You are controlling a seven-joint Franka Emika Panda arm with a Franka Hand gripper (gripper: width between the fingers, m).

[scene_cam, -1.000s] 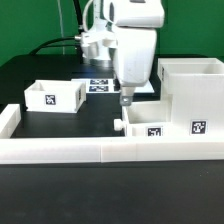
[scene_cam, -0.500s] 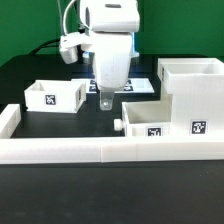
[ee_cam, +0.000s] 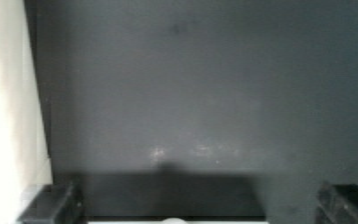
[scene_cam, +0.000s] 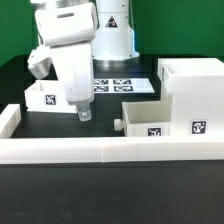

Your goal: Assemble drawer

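Drawer housing (scene_cam: 190,95) stands well apart from the gripper (scene_cam: 83,113), toward the exterior view's right. The first tray (scene_cam: 150,118) lies between gripper and housing, right beside the housing. The second tray (scene_cam: 45,98) sits just beside the gripper on the exterior view's left, partly hidden by the arm (scene_cam: 68,50). The gripper points down at the black table (ee_cam: 194,100), its fingers (ee_cam: 51,203) spread wide with nothing between them.

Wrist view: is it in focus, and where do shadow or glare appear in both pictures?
Wrist view: soft throughout; the open gripper shows as dark blurs, a shadow between them on the table, a faint sheen nearby. Exterior view: sharper, evenly lit, the white housing bright but its tag distinct.
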